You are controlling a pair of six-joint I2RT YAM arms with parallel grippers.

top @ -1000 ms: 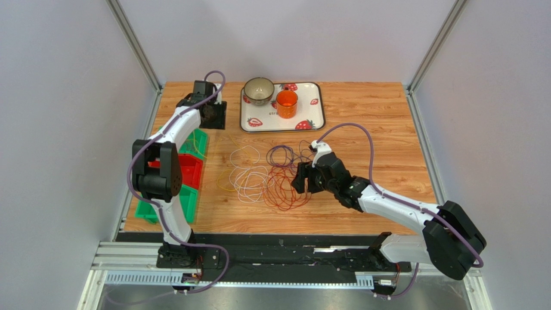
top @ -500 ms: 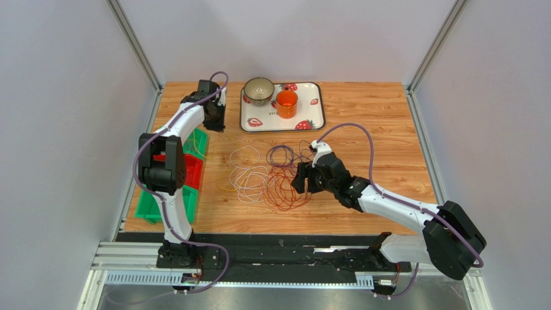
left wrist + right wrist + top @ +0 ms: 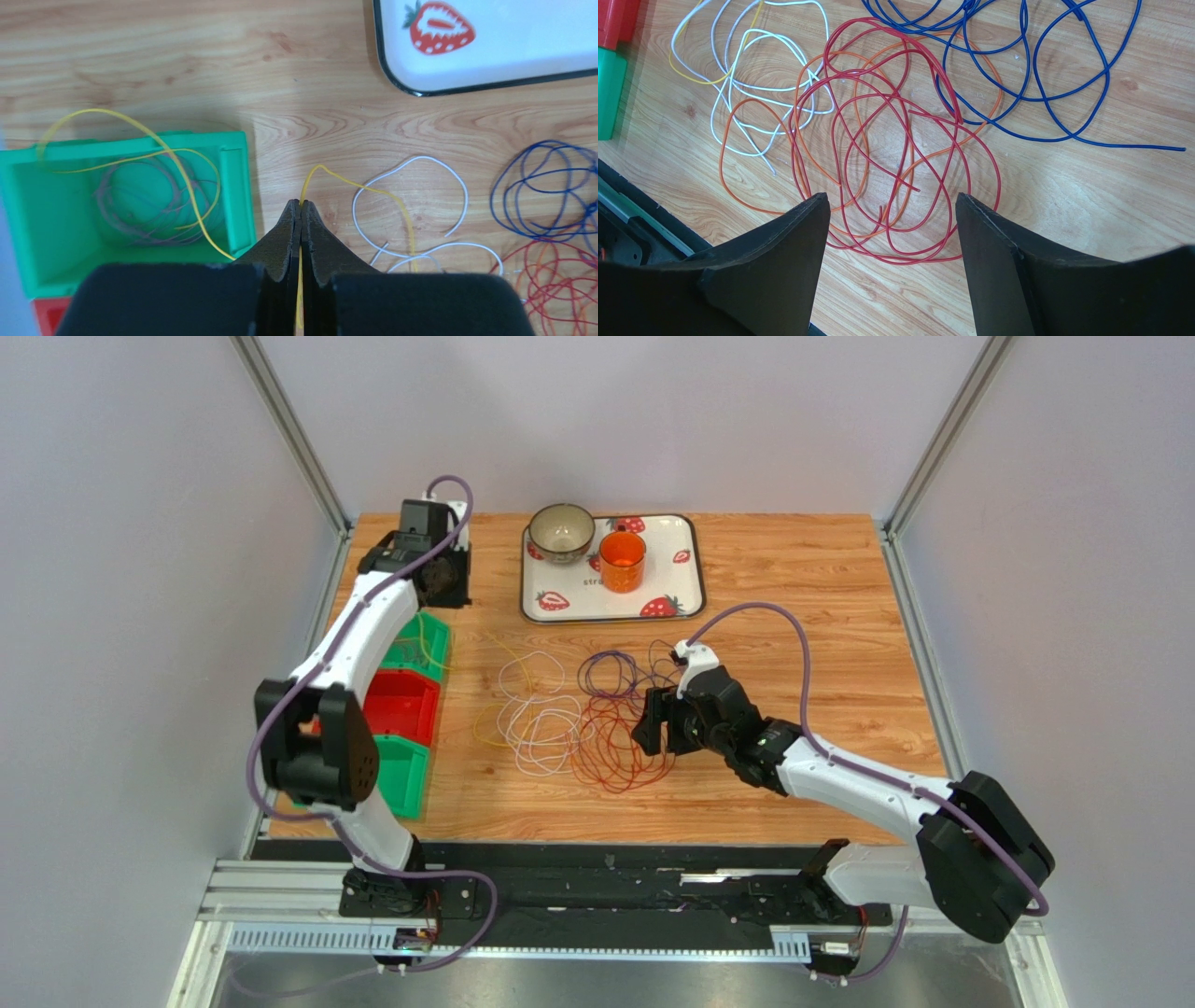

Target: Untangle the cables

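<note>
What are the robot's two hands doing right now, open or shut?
Left hand: shut, pinching the yellow cable.
Right hand: open, holding nothing, over the red cable.

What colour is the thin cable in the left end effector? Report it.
Yellow; the thin yellow cable shows best in the left wrist view.

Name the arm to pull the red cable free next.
Right: the right end effector hangs open over the red cable; the left end effector is shut on a yellow cable by the green bin.
</note>
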